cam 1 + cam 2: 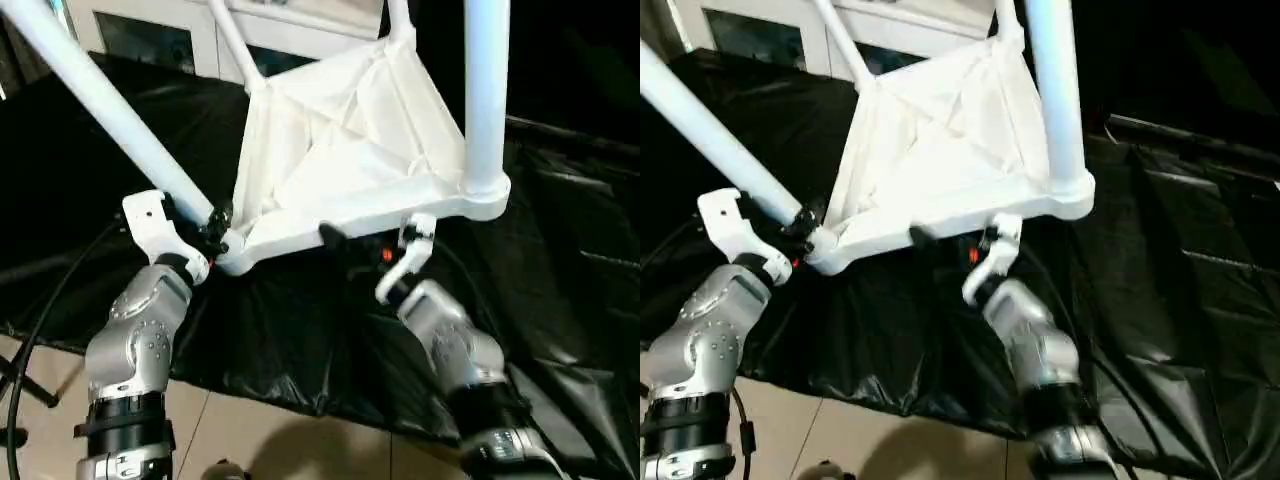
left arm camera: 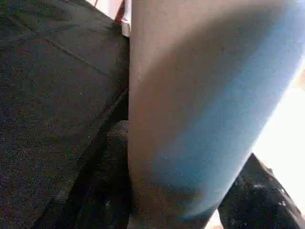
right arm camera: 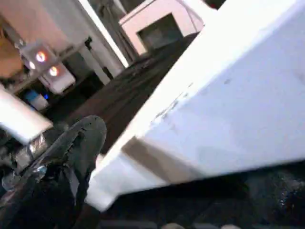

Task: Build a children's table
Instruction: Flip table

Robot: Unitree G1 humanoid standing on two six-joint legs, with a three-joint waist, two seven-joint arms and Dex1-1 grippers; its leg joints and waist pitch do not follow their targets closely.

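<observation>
My left end effector sits at the near-left corner of the table, its black fingers closed around the base of a leg just where the tube meets the corner socket; the left wrist view looks straight along that tube, close up, with a dark finger beside it, so I read this as a firm hold on the leg. I hold it low, next to the socket, because I judge that is where a push or twist will seat the tube. My right end effector is at the near rim of the tabletop, between the two near corners; one black finger lies along the white edge, but I cannot tell whether the fingers are clamped on the rim or merely against it. Its job, I think, is to brace the top so it does not slide while the other arm works the leg. The table lies upside down, ribbed underside up, on a black sheet spread over the floor, which keeps the sockets facing me. Another leg stands upright in the near-right socket, and two more rise from the far corners, so all four look in place, though this near-left one leans out more than the rest. A white cabinet stands behind.
</observation>
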